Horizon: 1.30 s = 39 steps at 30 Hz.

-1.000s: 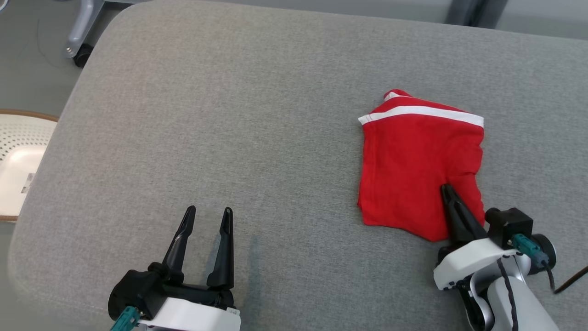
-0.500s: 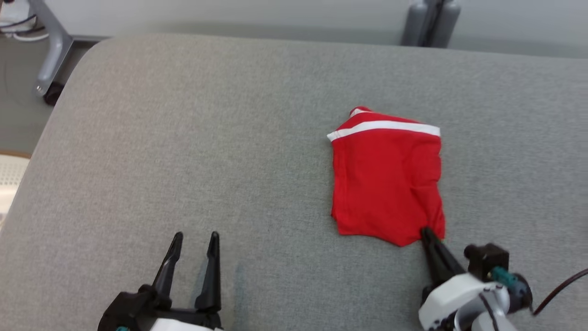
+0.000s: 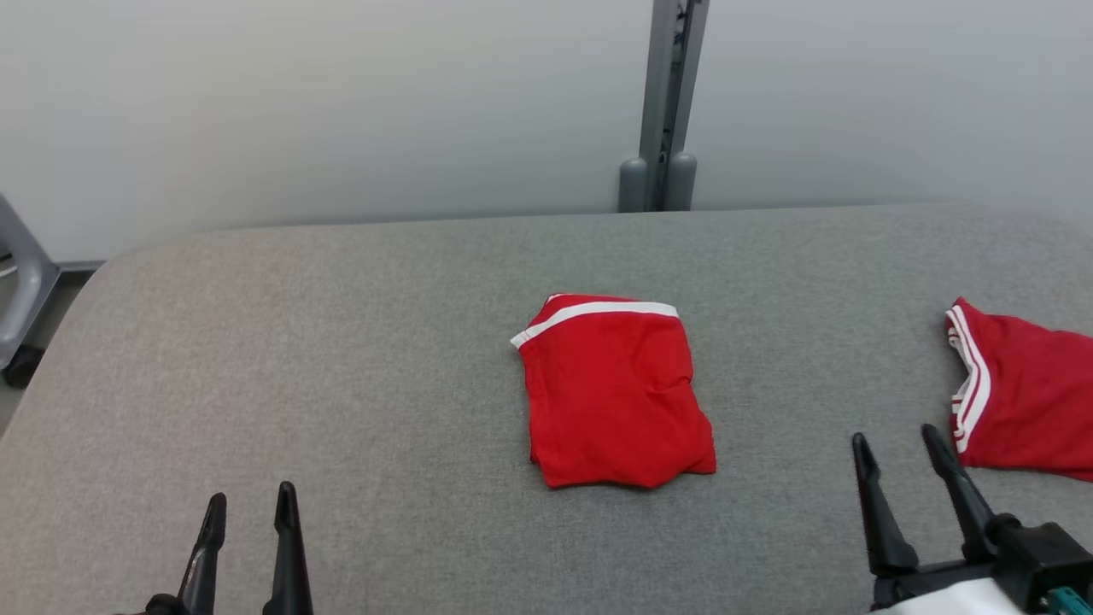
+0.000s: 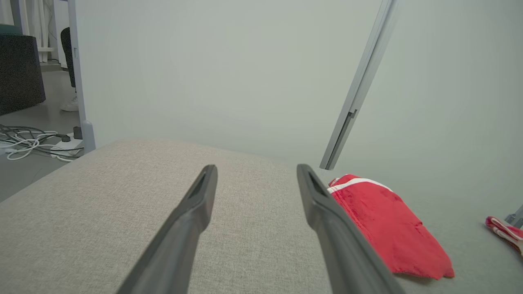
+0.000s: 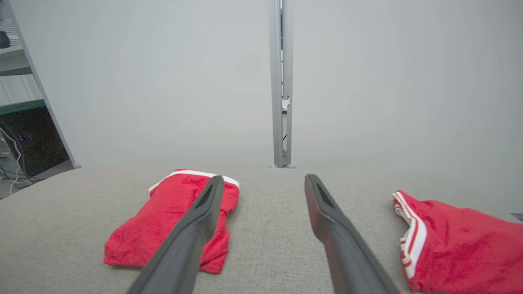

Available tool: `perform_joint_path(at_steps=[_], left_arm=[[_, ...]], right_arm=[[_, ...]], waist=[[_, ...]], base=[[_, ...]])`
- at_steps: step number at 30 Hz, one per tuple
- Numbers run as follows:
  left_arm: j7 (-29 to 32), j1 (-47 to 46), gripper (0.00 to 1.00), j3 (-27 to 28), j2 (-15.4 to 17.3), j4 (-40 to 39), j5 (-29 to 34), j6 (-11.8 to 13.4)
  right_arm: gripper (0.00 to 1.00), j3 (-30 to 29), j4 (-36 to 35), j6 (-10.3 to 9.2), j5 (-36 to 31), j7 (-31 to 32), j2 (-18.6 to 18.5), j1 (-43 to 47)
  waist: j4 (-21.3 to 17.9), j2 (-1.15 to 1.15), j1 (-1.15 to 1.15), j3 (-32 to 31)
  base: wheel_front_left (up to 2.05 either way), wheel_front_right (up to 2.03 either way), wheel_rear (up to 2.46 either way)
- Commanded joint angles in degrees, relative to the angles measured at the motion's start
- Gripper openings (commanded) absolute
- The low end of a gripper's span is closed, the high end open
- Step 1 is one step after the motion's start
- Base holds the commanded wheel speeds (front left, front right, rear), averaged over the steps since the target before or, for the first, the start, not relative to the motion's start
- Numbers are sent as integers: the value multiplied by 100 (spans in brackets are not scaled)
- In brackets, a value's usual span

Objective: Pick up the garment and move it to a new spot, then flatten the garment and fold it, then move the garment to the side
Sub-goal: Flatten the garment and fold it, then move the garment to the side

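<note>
While both arms sit at the near edge, the garment (image 3: 610, 393) lies flat around the middle of the pad (image 3: 341, 342). It's folded into a compact red rectangle, white-striped edge toward the wall (image 3: 341, 102). Nothing is touching it.

Left gripper (image 3: 250, 495): fingers spread, empty, low left, well apart from the garment.

Right gripper (image 3: 894, 436): fingers spread, empty, low right, over bare pad between the garment and a second piece (image 3: 1025, 401), also red.

Right wrist view: garment on the left finger's side, second piece on the right finger's side, plain grey fabric in the gap between the fingers.

The second piece is folded too, white-and-red trim facing the garment, cut off at the head view's right edge.

Grey post (image 3: 670, 102) stands at the wall behind the pad, roughly in line with the garment. Cables (image 4: 28, 143) lie on the floor past the pad's left end.
</note>
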Motion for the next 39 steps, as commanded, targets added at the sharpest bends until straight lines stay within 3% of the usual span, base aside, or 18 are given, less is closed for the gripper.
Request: perform_joint_path(at_steps=[1, 5, 13, 31, 39], left_arm=[[-26, 51, 100, 93, 21, -45, -37, -18], [-26, 139, 100, 218, 19, -54, -92, 17], [-26, 370, 100, 241, 20, 72, -77, -4], [-26, 467, 100, 67, 21, 39, 109, -23], [-26, 375, 100, 44, 21, -74, 173, -56]], right_arm=[[100, -192, -246, -1, -61, 0, -38, 217], [100, -468, -674, -1, -67, 0, -163, 613], [100, -763, -713, -1, -112, 0, -171, 1037], [100, -700, -436, -1, -22, -1, -113, 707], [100, -574, -57, -1, 621, 59, -121, 283]], waist=[[-195, 0, 0, -251], [-206, 0, 0, -374], [-76, 0, 0, -517], [373, 0, 0, -403], [631, 0, 0, -271]], base=[[0, 0, 0], [0, 0, 0], [0, 0, 0], [0, 0, 0], [0, 0, 0]])
